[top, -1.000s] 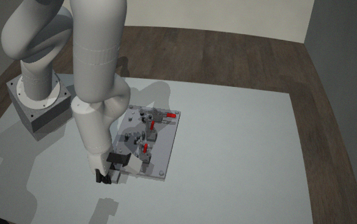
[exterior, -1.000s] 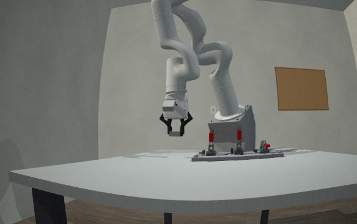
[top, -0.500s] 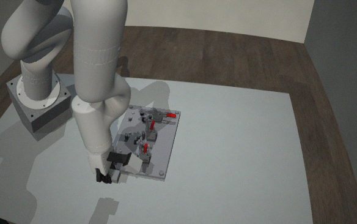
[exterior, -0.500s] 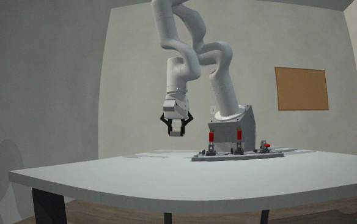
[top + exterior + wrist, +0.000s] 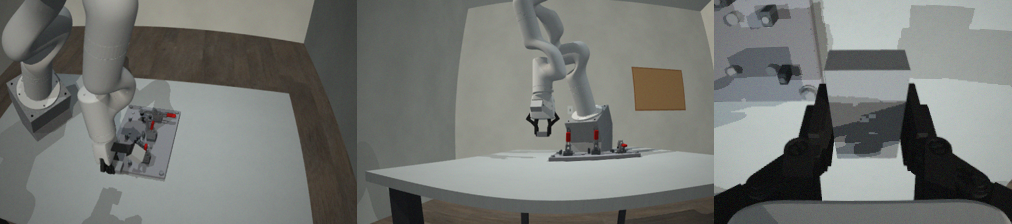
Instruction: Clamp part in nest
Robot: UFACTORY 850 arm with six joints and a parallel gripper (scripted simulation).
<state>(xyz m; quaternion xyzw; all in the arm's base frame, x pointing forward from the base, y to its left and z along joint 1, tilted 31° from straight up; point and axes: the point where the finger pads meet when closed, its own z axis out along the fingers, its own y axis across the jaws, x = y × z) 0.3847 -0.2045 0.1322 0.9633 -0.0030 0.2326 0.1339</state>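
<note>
My gripper point(image 5: 542, 131) is shut on the part point(image 5: 541, 133), a small grey block, and holds it level in the air. In the wrist view the part point(image 5: 867, 106) sits squarely between the two black fingers. It hangs over the table just beside the edge of the grey fixture plate point(image 5: 761, 36). In the top view the fingers point(image 5: 107, 168) are off the near left corner of the fixture plate point(image 5: 150, 144) and mostly hide the part. Two red clamp handles point(image 5: 568, 136) point(image 5: 595, 134) stand upright. The third point(image 5: 623, 145) lies low.
The arm's base pedestal point(image 5: 38, 104) stands behind the fixture point(image 5: 593, 156). Rest pads and blocks point(image 5: 770, 12) stick up from the plate. The table's near edge point(image 5: 540, 202) is far from the fixture.
</note>
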